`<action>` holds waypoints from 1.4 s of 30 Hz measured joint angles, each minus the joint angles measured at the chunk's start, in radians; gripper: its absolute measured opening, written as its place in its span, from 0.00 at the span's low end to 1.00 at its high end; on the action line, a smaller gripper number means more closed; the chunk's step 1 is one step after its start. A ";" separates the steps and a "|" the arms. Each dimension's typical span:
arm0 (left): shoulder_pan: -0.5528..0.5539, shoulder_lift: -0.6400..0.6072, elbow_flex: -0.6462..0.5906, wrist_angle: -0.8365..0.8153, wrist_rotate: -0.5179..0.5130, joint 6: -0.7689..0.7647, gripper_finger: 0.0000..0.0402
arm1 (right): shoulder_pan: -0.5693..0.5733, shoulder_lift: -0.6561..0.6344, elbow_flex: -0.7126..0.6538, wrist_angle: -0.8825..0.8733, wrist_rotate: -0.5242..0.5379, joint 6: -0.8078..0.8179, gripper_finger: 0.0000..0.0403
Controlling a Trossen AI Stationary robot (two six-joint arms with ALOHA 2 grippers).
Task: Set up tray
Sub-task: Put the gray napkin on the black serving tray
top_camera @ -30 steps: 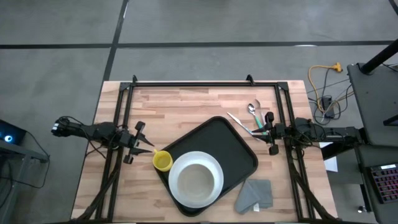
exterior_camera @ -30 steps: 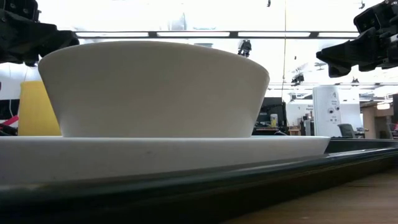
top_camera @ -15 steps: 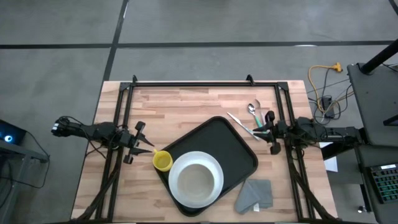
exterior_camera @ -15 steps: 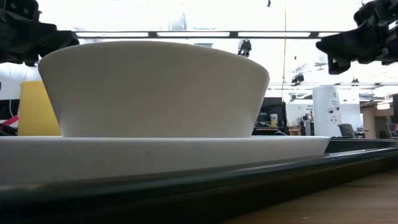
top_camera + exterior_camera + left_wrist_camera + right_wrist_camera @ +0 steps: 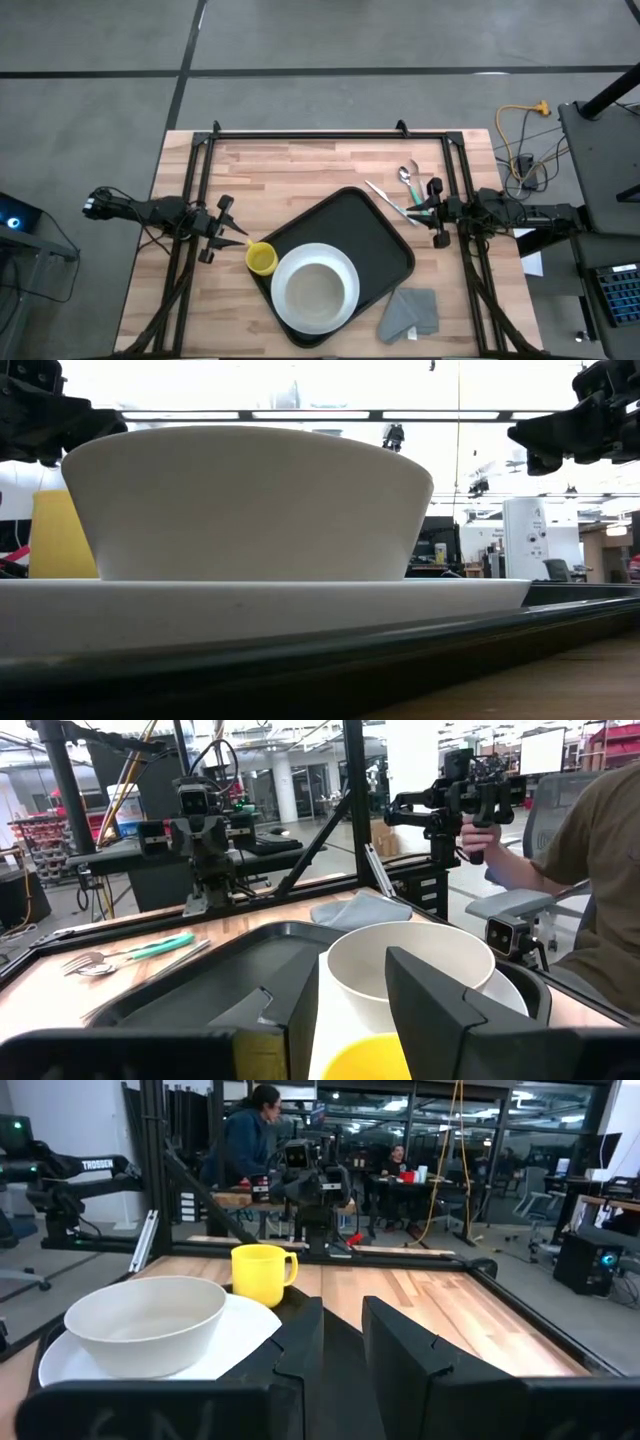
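- Left end effector [image 5: 238,236] hangs just beside the yellow cup [image 5: 262,259], fingers parted, grasping nothing.
- Right end effector [image 5: 428,203] sits by the cutlery [image 5: 398,192]; grip, can't tell.
- Tray [image 5: 385,235] lies mid-surface [image 5: 300,165], carrying plate [image 5: 345,262] and bowl [image 5: 315,292].

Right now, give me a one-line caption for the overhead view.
Black tray holding white plate and bowl, yellow cup beside them, both arms waiting at the sides.
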 joint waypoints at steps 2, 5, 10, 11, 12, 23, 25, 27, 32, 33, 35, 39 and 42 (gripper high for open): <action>0.000 0.000 0.000 0.000 0.000 0.000 0.26 | 0.000 0.000 0.000 0.000 0.000 -0.004 0.17; 0.000 0.000 0.000 0.000 0.000 0.000 0.26 | 0.000 0.000 0.000 0.000 0.000 -0.007 0.17; 0.000 0.000 0.000 0.000 0.000 0.000 0.26 | 0.000 0.000 0.000 0.001 0.000 0.090 0.17; 0.000 0.000 0.000 0.000 0.000 0.000 0.26 | 0.000 0.000 0.000 0.001 0.000 0.123 0.17; 0.000 0.000 0.000 0.000 0.000 0.000 0.26 | 0.000 0.000 0.000 0.001 0.000 0.159 0.17; 0.000 0.000 0.000 0.000 0.000 0.000 0.26 | 0.000 0.000 0.000 0.034 -0.012 0.228 0.17; 0.000 0.000 0.000 0.000 0.000 0.000 0.26 | 0.000 0.000 0.000 0.068 -0.041 0.228 0.17; 0.000 0.000 0.000 -0.001 0.000 0.000 0.26 | 0.000 0.000 0.000 0.108 -0.094 0.224 0.17; 0.000 0.000 0.000 -0.001 0.000 0.000 0.26 | 0.000 0.000 0.000 0.210 -0.230 0.203 0.17; 0.000 0.000 0.000 0.000 0.000 0.000 0.26 | 0.001 0.000 0.000 0.223 -0.248 0.201 0.17; 0.000 0.000 0.000 0.000 0.000 0.000 0.26 | 0.001 -0.001 0.000 0.242 -0.270 0.201 0.17; 0.000 0.000 0.000 0.000 0.000 0.000 0.26 | 0.001 0.003 0.022 0.237 -0.309 0.197 0.17; 0.000 0.000 0.000 -0.001 0.000 0.000 0.26 | 0.001 0.010 0.053 0.217 -0.382 0.195 0.17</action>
